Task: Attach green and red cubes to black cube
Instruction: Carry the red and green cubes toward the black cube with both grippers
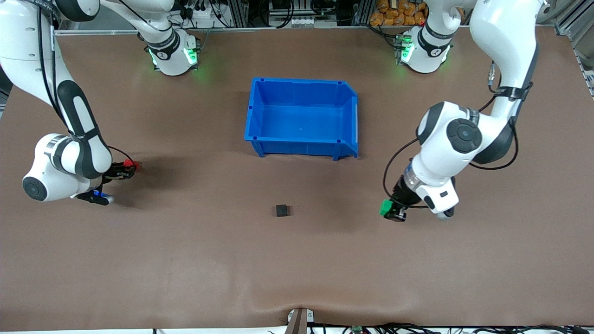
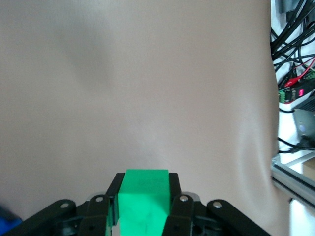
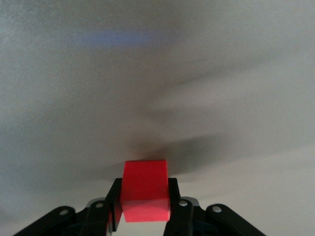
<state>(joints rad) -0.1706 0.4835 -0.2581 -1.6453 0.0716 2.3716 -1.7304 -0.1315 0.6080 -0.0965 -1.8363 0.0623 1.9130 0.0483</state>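
Black cube (image 1: 281, 210) sits mid-desk between both hands: left hand (image 1: 390, 211) (gripping green cube (image 1: 384, 207)) nearer than right hand (image 1: 127, 169) gripping red cube (image 1: 128, 163).

Matt brown desk cover, with plastic pieces on and over it.

The desk (image 1: 195, 260) wears a smooth, matt brown covering that ripples slightly at the edge nearest the front camera. The bin (image 1: 301, 144) is blue moulded plastic with a mild sheen on its walls. The black cube (image 1: 281, 210) looks matt and plain. The green cube (image 2: 143, 201) and the red cube (image 3: 145, 191) are smooth, bright plastic with a dull finish. The arm shells (image 1: 452, 139) are glossy white plastic with black joints; the end effector fingers (image 2: 177, 211) look like matt black plastic.
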